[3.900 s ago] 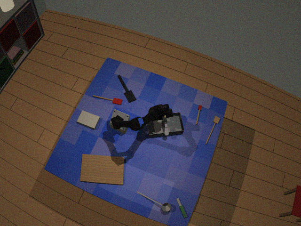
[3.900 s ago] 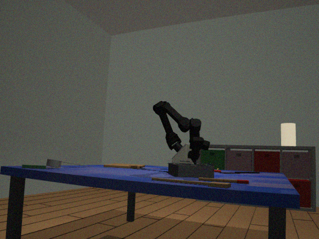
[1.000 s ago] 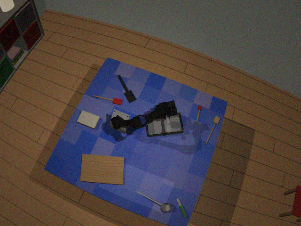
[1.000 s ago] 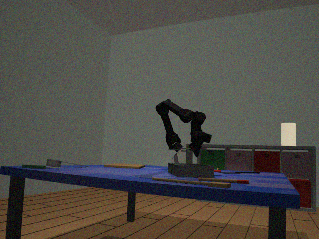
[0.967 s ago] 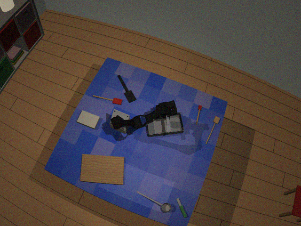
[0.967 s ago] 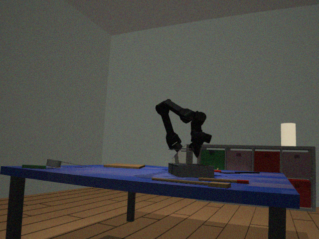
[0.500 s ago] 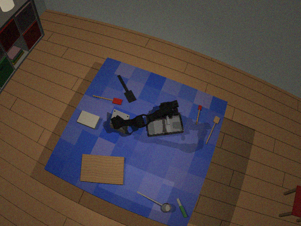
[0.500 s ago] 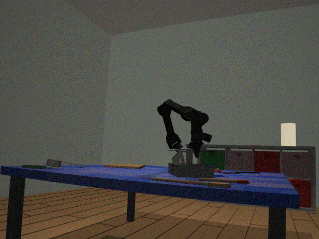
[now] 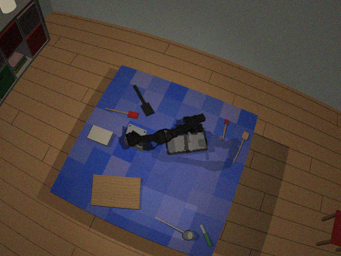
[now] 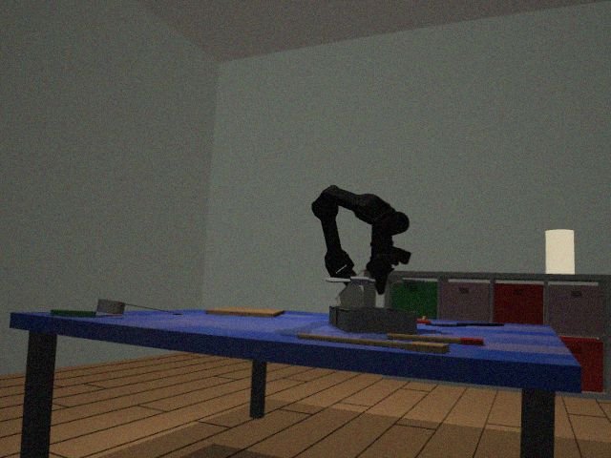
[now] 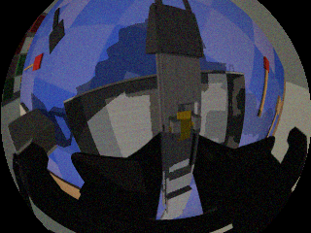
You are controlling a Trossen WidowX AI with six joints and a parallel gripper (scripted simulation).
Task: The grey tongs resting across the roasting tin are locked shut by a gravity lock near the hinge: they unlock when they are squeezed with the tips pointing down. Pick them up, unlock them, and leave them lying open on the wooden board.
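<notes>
My gripper (image 9: 194, 129) (image 10: 380, 283) (image 11: 174, 135) is shut on the grey tongs (image 11: 171, 78). It holds them just above the dark roasting tin (image 9: 187, 152) (image 10: 372, 320) (image 11: 107, 123), near the middle of the blue table. In the wrist view the tongs run straight away from the fingers, arms together, with a small yellow part near the grip. In the top and exterior views the arm hides most of the tongs. The wooden board (image 9: 115, 191) (image 10: 243, 311) lies flat near the table's front left, well away from the gripper.
On the table lie a black spatula (image 9: 143, 100), a red spatula (image 9: 129, 113), a white block (image 9: 100, 135), a red-tipped stick (image 9: 225, 128), a wooden spatula (image 9: 241, 145), a ladle (image 9: 179, 230) and a green tool (image 9: 206, 235). A shelf unit (image 10: 493, 296) stands beyond the table.
</notes>
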